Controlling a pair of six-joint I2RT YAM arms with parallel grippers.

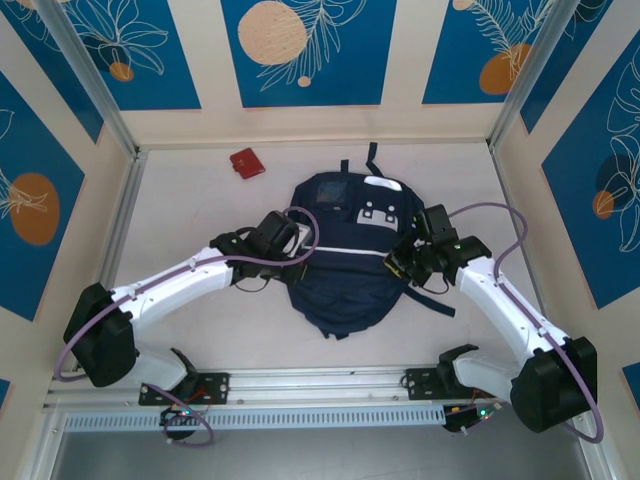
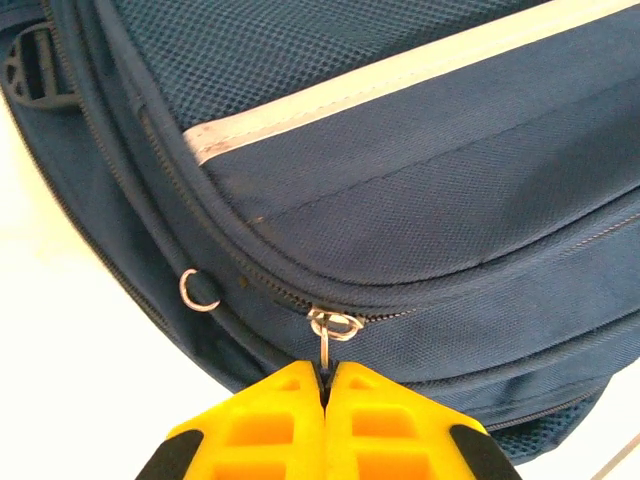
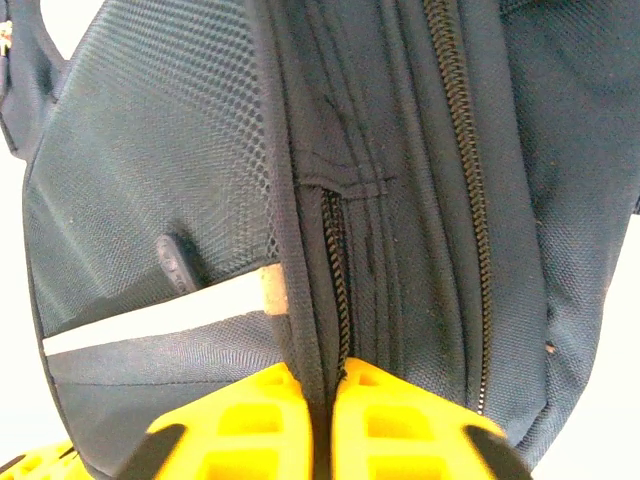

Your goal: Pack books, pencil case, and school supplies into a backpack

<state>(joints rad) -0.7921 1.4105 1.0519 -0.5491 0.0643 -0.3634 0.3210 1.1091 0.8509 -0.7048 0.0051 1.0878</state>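
White tabletop (image 1: 200, 330), enclosed by cream walls with blue leaf-print panels, is the work surface.

Left gripper (image 2: 325, 385): yellow jaws closed tight on the metal zip pull (image 2: 326, 345), which stands straight up out of the seam between them. The pull belongs to a curved zip on the backpack (image 1: 340, 285), below the white stripe (image 2: 400, 75). A small loose metal ring (image 2: 197, 292) hangs just left of the pull.

Right gripper (image 3: 322, 385): jaws drawn nearly together, pinching a raised fabric seam of the backpack beside a short zip. A mesh side pocket (image 3: 150, 150) lies to the left of that seam, and a long closed zip runs to its right.

From the top view, the backpack lies flat at mid-table, front face up, with one gripper at each of its sides. A small red object (image 1: 246, 163) sits well apart, near the far left corner.
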